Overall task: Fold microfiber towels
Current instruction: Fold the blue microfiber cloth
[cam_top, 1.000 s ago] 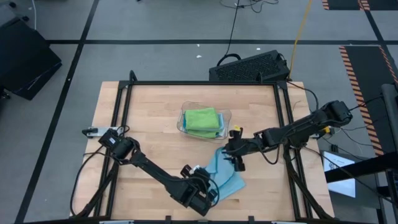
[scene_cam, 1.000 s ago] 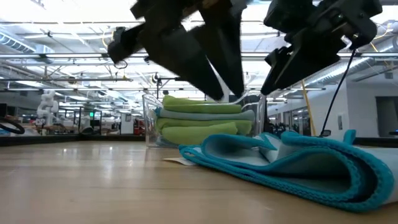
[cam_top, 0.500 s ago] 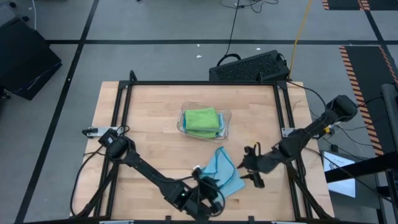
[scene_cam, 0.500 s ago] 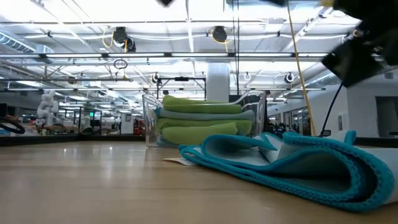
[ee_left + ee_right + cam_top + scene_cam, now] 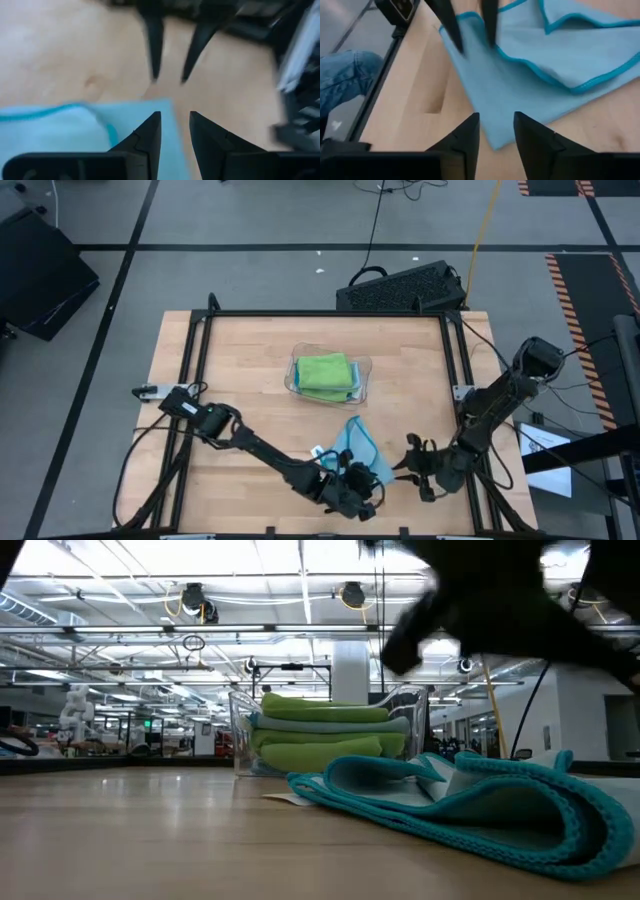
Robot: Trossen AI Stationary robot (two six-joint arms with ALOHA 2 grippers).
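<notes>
From above, a light blue microfiber towel (image 5: pixel 362 452) lies rumpled near the table's front edge, with folded lime green towels (image 5: pixel 324 372) in a clear tray (image 5: pixel 365 369) behind it. The left gripper (image 5: pixel 358 498) and right gripper (image 5: pixel 412 470) flank its front corners. Low view: probably one arm, blurred, overhead. Wrist views: both jaws slightly apart, holding nothing.

1. A pale wooden table (image 5: pixel 240 370) with a black frame along its edges carries everything.
2. A clear plastic tray (image 5: pixel 365 368) sits mid-table, well beyond both sets of fingers.
3. A light blue towel (image 5: pixel 360 448) lies rumpled on the wood, between the two grippers' fingertips.
</notes>
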